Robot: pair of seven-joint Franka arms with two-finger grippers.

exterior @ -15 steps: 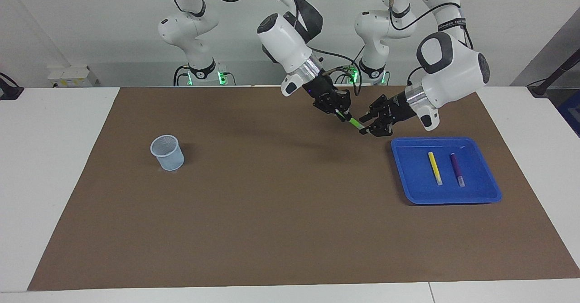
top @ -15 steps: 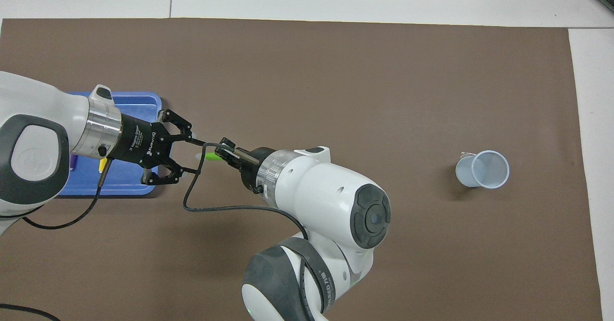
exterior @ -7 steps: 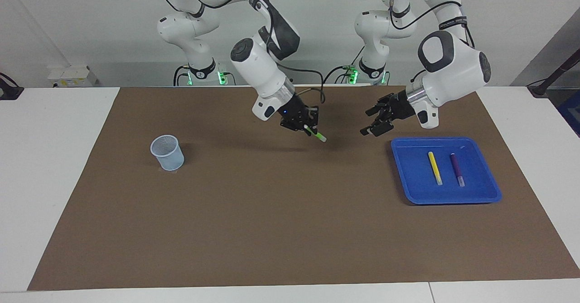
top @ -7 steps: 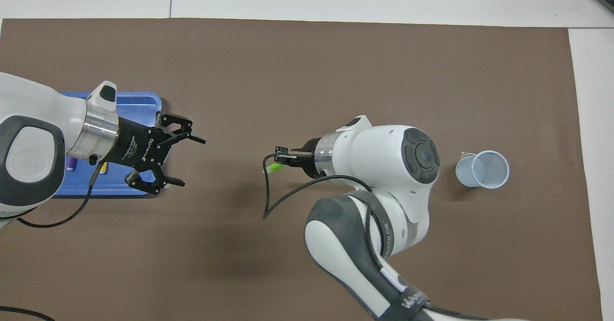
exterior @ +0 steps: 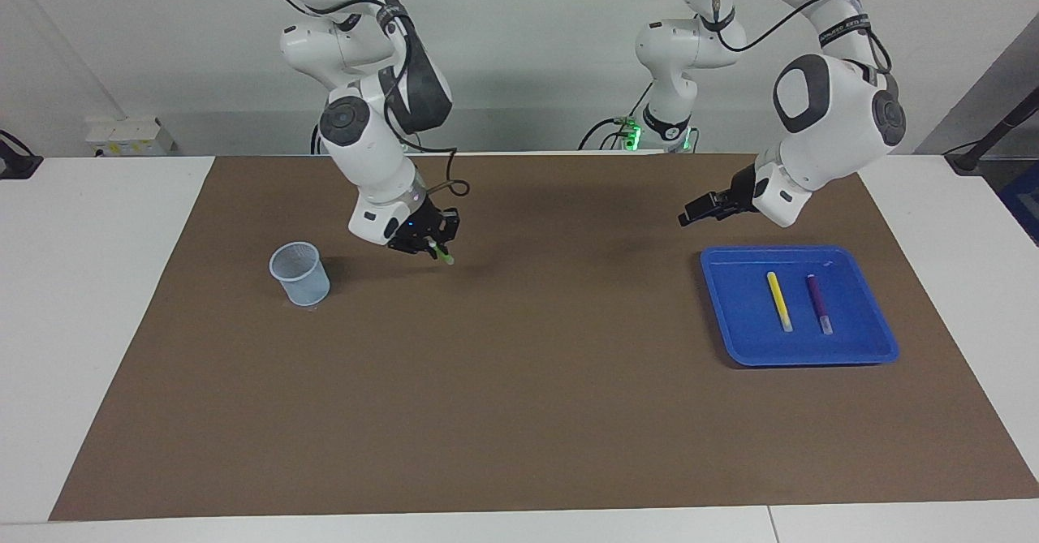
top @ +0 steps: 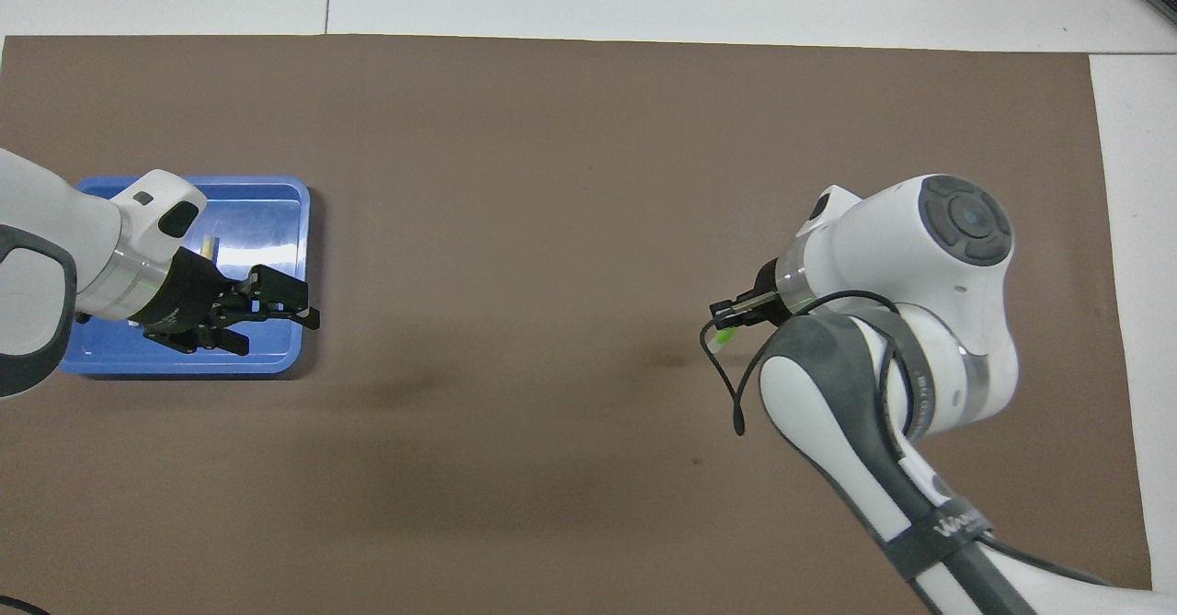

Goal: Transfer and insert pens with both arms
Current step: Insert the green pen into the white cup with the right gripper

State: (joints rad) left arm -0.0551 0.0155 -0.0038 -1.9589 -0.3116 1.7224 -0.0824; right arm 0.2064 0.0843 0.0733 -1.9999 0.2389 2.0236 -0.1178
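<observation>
Two pens in tray (exterior: pixel 718 316) | cup hidden overhead | right hand (exterior: pixel 434 247) grips green pen (exterior: pixel 446 256) | left hand (exterior: pixel 700 209) open

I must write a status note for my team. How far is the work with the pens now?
Done: nothing visible in the cup yet. In hand: the right gripper holds the green pen above the brown mat, beside the cup. Left: put that pen in the cup, then move the yellow pen and purple pen, which lie in the blue tray. The left gripper is open, at the tray's edge.
</observation>
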